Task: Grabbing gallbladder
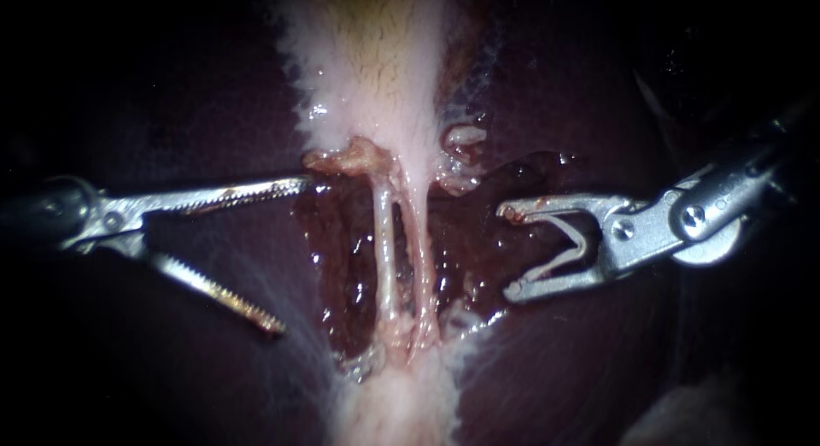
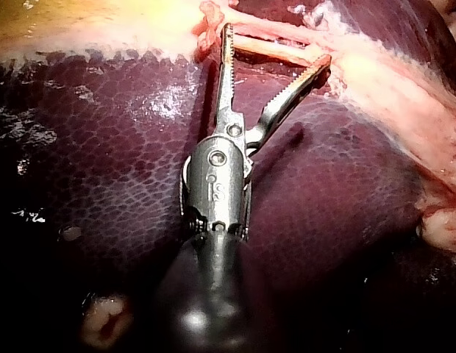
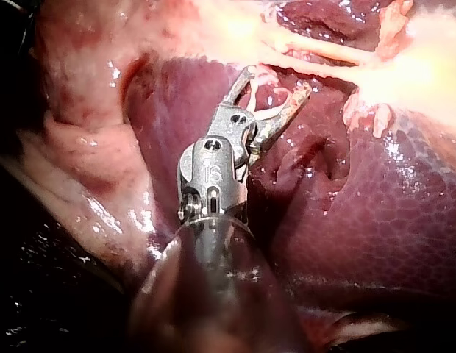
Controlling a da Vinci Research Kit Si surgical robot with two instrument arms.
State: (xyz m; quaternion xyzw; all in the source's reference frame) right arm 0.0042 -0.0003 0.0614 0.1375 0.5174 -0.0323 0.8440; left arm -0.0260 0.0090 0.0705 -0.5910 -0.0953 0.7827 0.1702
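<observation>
The pale gallbladder [image 1: 367, 61] hangs down the middle of the endoscope view and narrows into two thin tubes [image 1: 386, 241] over a raw, wet bed. My left instrument [image 1: 292, 258] has its serrated jaws wide open, the upper tip close by a reddish lump [image 1: 350, 160] at the gallbladder's lower end. Nothing is gripped. In the left wrist view those jaws [image 2: 278, 45] gape toward the tubes, beside the yellowish gallbladder [image 2: 81, 22]. My right instrument [image 1: 507, 251] stands open to the right of the tubes, apart from them. Its wrist view shows a pale V-shaped clip held between the jaws [image 3: 276, 79].
Dark liver [image 1: 171, 113] lies on both sides of the gallbladder. A pale strip of tissue [image 1: 401, 403] continues below the tubes. Small fatty lumps [image 1: 463, 138] sit at the gallbladder's right edge. Folded pinkish tissue [image 3: 81, 154] lies beside the right instrument's shaft.
</observation>
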